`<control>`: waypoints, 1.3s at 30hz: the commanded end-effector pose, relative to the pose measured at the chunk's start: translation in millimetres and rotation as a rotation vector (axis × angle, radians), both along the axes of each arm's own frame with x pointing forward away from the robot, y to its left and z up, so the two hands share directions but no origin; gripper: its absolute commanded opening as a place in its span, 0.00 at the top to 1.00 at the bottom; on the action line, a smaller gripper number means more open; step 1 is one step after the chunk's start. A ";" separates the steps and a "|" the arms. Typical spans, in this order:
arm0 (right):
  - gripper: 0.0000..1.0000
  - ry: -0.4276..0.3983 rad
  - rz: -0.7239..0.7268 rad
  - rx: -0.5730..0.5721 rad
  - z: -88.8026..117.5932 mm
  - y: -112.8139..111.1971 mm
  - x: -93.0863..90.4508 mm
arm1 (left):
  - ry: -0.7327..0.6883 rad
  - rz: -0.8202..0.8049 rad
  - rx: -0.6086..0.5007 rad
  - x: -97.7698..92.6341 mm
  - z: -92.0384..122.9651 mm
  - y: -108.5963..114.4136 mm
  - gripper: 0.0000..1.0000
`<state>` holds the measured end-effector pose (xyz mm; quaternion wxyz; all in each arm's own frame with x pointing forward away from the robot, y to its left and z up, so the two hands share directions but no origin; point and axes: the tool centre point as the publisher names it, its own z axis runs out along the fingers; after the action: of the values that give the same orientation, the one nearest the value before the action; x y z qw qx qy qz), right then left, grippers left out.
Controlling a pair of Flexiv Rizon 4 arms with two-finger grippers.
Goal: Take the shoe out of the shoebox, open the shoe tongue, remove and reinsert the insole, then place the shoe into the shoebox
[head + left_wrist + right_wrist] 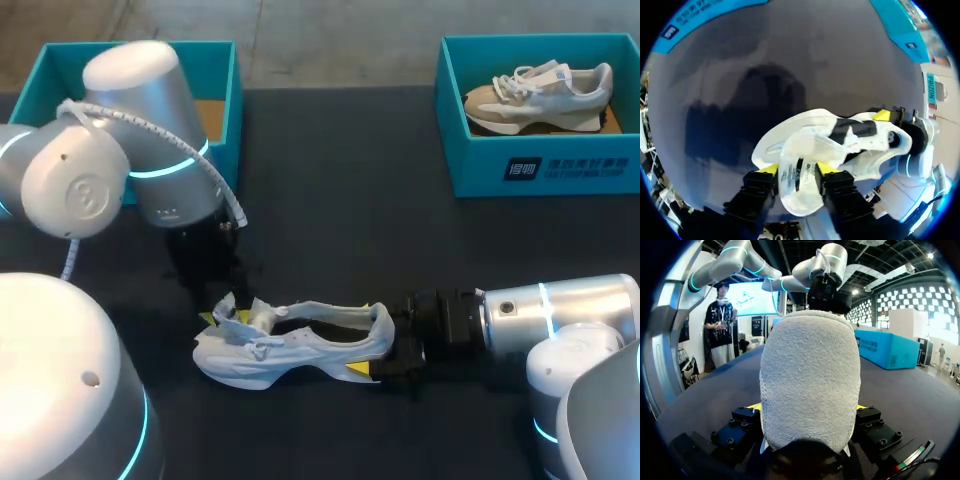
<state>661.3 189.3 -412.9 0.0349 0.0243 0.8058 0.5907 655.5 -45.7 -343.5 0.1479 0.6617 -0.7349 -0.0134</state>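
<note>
left gripper [796, 169]: jaws clamped on the tongue [799, 197];
right gripper [807, 406]: jaws gripping the shoe [300, 352] at its heel;
shoe: on the table [350, 200]

Shoe [280, 356] on table [350, 200]; second shoe [538, 92] in shoebox [545, 172]

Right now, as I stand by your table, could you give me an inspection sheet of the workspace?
Surface: dark flat table.
Job's things: white mesh shoe near the table's front middle, outside both boxes; open teal cardboard shoebox at the far left, partly hidden by the left arm, no shoe seen in it.
Clutter: second teal shoebox at the far right, holding a beige-and-white sneaker.
Grippers: left arm's fingers pinch the shoe's tongue from both sides; right arm's fingers clamp the shoe's heel.
Cables: white cable running along the left arm.
Surroundings: nothing seen reaching over the table.
</note>
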 end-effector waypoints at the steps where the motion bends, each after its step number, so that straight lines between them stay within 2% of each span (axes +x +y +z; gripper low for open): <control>1: 1.00 0.000 -0.002 -0.002 0.1 1.3 -1.3 | -0.085 -0.027 -0.010 -11.8 41.9 12.4 0.32; 7: 1.00 0.000 -0.002 -0.002 0.1 1.3 -1.3 | -0.167 -0.105 -0.006 -6.4 66.4 10.2 0.17; 14: 1.00 0.000 -0.002 -0.002 0.1 1.3 -1.3 | -0.264 -0.231 -0.037 5.2 100.4 -2.2 0.21; 19: 1.00 0.000 -0.002 -0.002 0.1 1.3 -1.3 | -0.274 -0.391 -0.098 14.2 123.5 -15.5 0.60; 20: 1.00 0.000 -0.002 -0.002 0.1 1.3 -1.3 | -0.276 -0.421 -0.105 15.5 126.9 -19.0 0.76; 21: 1.00 0.000 -0.002 -0.002 0.1 1.3 -1.3 | -0.275 -0.487 -0.120 15.4 130.5 -22.2 1.00; 28: 1.00 0.000 -0.002 -0.002 0.1 1.3 -1.3 | -0.345 -0.816 -0.137 7.6 143.1 -45.0 1.00; 34: 1.00 0.000 -0.002 -0.002 0.1 1.3 -1.3 | -0.380 -1.056 -0.159 -7.1 146.0 -59.1 1.00; 39: 1.00 0.000 -0.002 -0.002 0.1 1.3 -1.3 | -0.380 -1.056 -0.159 -7.1 146.0 -59.1 1.00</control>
<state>661.3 189.3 -413.0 0.0349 0.0244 0.8057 0.5907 646.3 -104.7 -198.0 0.0366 0.2155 -0.9716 0.0903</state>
